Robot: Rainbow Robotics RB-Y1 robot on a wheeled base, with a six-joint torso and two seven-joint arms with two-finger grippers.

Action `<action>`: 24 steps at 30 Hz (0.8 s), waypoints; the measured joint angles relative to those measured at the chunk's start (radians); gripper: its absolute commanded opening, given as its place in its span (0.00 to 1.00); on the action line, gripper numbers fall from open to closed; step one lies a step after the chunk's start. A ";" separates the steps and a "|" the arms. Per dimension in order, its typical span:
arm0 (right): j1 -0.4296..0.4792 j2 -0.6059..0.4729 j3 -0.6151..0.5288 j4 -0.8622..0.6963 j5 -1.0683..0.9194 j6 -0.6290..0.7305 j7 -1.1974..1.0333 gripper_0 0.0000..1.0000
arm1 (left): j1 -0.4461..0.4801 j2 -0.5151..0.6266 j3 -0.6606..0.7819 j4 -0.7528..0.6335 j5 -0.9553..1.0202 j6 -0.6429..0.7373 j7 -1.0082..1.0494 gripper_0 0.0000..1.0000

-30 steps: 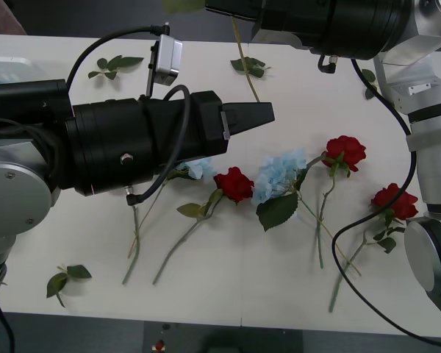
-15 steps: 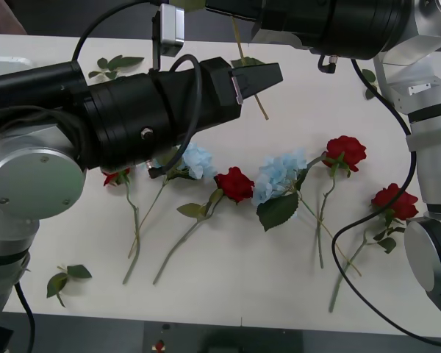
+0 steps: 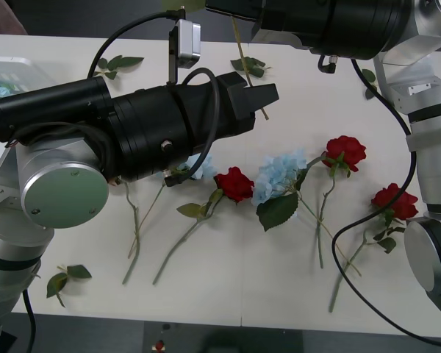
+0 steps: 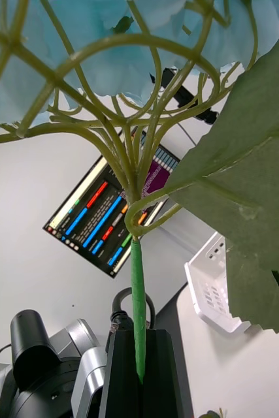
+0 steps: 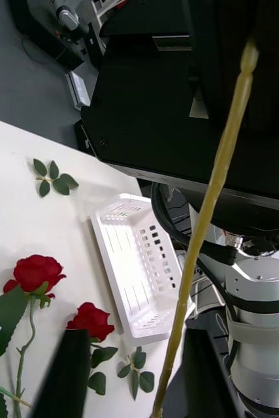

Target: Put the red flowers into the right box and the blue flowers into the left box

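If bound for the left box (image 3: 15, 68) at far left, needs a handover: left gripper (image 5: 136, 336) spread wide (nothing pinched), flanking the near-upright stem (image 5: 214, 183) of the blue flowers (image 4: 80, 39); farther right and above, right gripper (image 4: 138, 346) clamped on that stem.

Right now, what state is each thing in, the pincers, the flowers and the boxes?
Right pincer, shut on one blue flower's stem.
Left pincer, open, that stem seen between its fingers.
Red flowers, lying loose on the table.
Other blue flowers, lying on the table.
Left box, holding blue flowers.
Right box, no flowers inside.
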 measured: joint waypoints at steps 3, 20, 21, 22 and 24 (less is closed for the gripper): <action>0.000 0.000 0.000 0.000 0.000 0.000 0.000 0.00 | 0.000 0.000 0.000 0.000 0.000 0.000 0.000 0.00; 0.000 0.000 0.000 0.000 0.000 0.000 0.000 1.00 | 0.000 0.000 0.000 0.000 0.005 0.000 0.000 0.00; 0.000 0.000 0.000 0.000 0.000 0.000 0.000 1.00 | 0.000 0.000 0.000 0.000 0.005 0.000 0.000 0.00; 0.000 0.000 0.000 0.000 0.000 0.000 0.000 1.00 | 0.000 0.000 0.000 0.000 0.005 0.000 0.000 0.00; 0.000 0.000 0.000 0.000 0.000 0.000 0.000 1.00 | 0.000 0.000 0.000 0.000 0.005 0.000 0.000 0.00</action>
